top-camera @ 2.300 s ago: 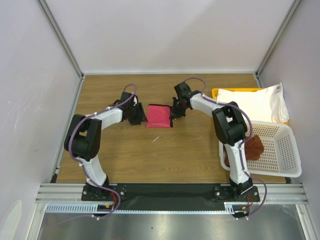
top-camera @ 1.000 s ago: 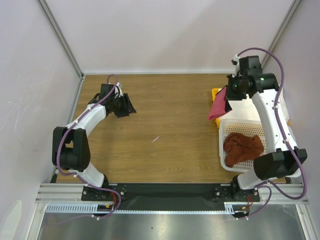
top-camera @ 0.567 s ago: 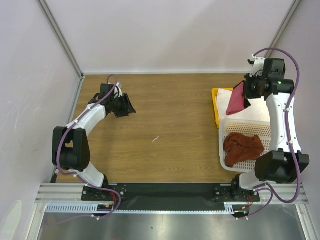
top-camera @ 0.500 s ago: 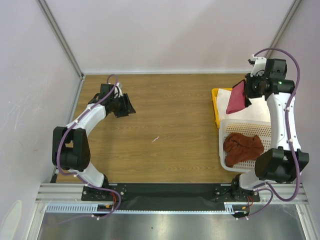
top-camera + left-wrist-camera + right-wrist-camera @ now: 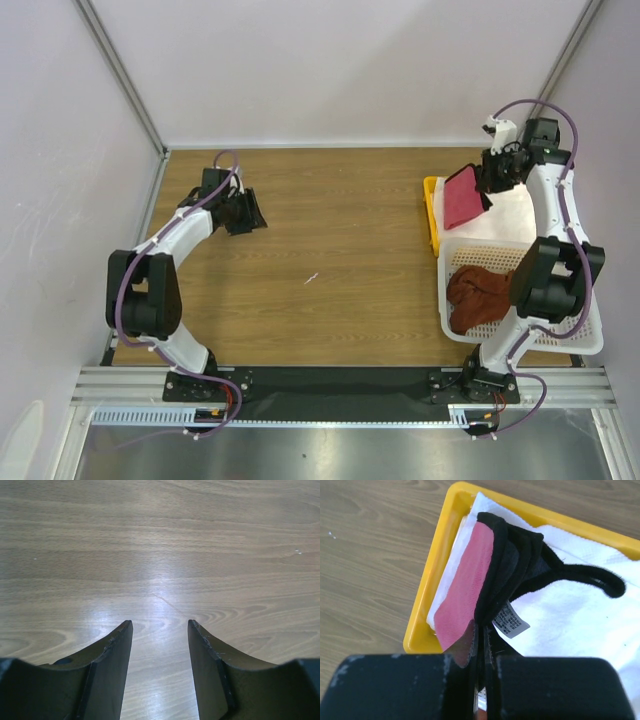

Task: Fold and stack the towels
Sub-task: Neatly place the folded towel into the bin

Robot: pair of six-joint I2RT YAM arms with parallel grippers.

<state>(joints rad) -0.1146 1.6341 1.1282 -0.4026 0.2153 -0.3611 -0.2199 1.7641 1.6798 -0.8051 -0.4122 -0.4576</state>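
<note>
My right gripper (image 5: 489,179) is shut on the folded magenta-pink towel (image 5: 462,197) and holds it over the white towel (image 5: 515,215) in the yellow tray (image 5: 431,212). In the right wrist view the pink towel (image 5: 465,587) hangs edge-on from the gripper (image 5: 482,630), with a dark folded edge and a small tag above the white towel (image 5: 580,625) and the tray (image 5: 432,575). The reddish-brown towel (image 5: 480,295) lies crumpled in the white basket (image 5: 560,340). My left gripper (image 5: 250,213) is open and empty at the far left; its wrist view (image 5: 160,630) shows only bare wood.
The basket stands at the right edge, just in front of the tray. A small white scrap (image 5: 312,278) lies on the wooden table near the middle. Grey walls enclose the table on three sides.
My right gripper carried the pink towel from the table's middle to the right and back, over the tray. My left arm swung away to the far left and has stayed there.
</note>
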